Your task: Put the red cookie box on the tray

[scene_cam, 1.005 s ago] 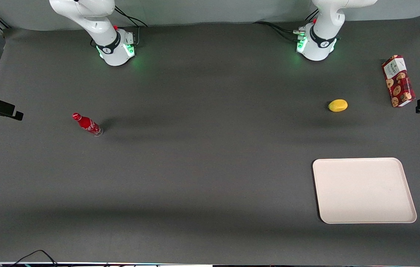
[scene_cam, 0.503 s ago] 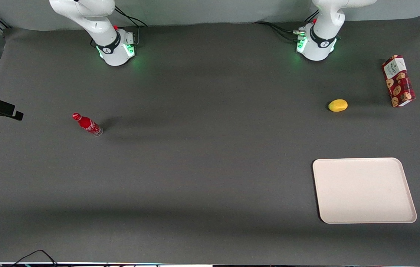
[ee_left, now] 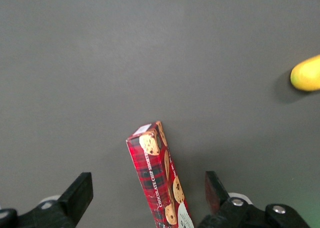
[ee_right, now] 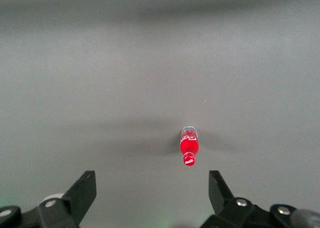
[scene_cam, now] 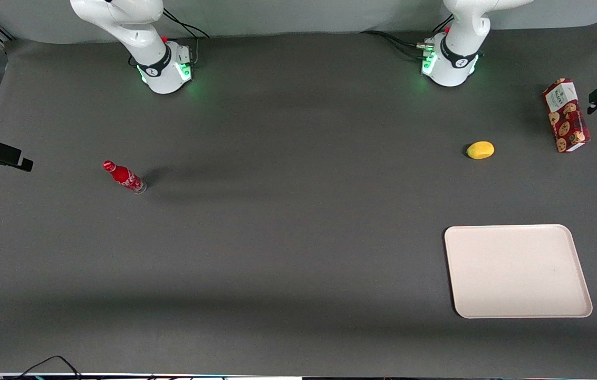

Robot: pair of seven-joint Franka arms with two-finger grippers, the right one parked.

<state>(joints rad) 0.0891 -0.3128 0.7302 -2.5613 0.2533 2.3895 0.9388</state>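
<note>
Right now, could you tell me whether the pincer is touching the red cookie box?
Apart. In the left wrist view the open pincer straddles the red cookie box, with bare table showing between the box and each finger.

Two arms are showing glossy white rounded shells, each rising from a round white base (scene_cam: 450,66) ringed by a black band with a small white emblem. Green lights are glowing at the foot of each base, and a small red button is sitting above the band. Black cables (scene_cam: 391,41) are running from the bases along the table edge. The gripper (ee_left: 149,200), at the working arm's end of the table, is showing two black wedge-shaped fingers (ee_left: 80,194) set wide apart, with silver screws on black mounts.
</note>
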